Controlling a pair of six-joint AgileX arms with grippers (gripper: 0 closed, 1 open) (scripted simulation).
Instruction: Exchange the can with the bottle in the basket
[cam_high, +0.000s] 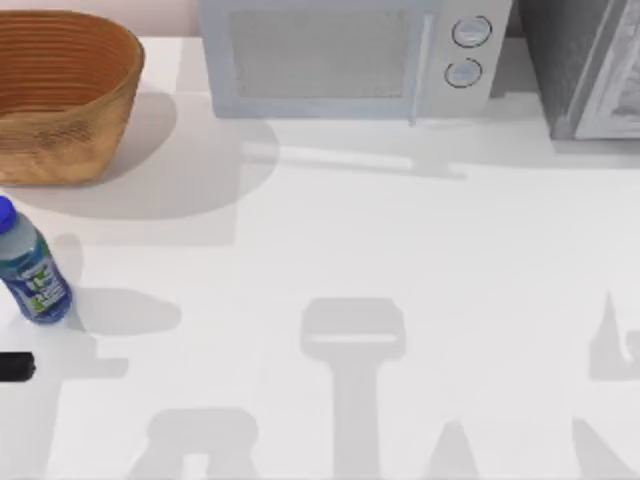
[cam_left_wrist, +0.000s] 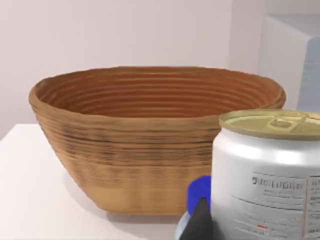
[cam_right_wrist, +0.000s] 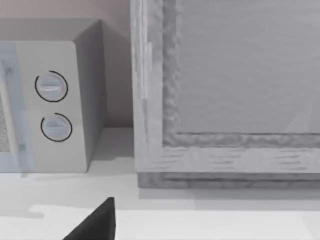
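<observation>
The can (cam_left_wrist: 267, 175), white with a dull gold top, hangs close in the left wrist view, with my left gripper (cam_left_wrist: 250, 231) shut on it; one dark fingertip (cam_left_wrist: 200, 225) shows at its side. A black bit of that gripper (cam_high: 15, 367) pokes in at the table's left edge. The bottle (cam_high: 32, 272) stands on the table at the left edge, just beyond the gripper; its blue cap (cam_left_wrist: 199, 192) peeks out behind the can. The wicker basket (cam_high: 95, 60) sits at the back left, and its inside (cam_left_wrist: 160, 95) looks bare. A dark part of my right gripper (cam_right_wrist: 97, 220) shows in the right wrist view.
A white microwave (cam_high: 340, 55) stands at the back centre, with two dials (cam_right_wrist: 52, 107). A grey appliance (cam_high: 585, 65) stands at the back right corner. The wide white tabletop (cam_high: 400, 260) stretches across the middle and right.
</observation>
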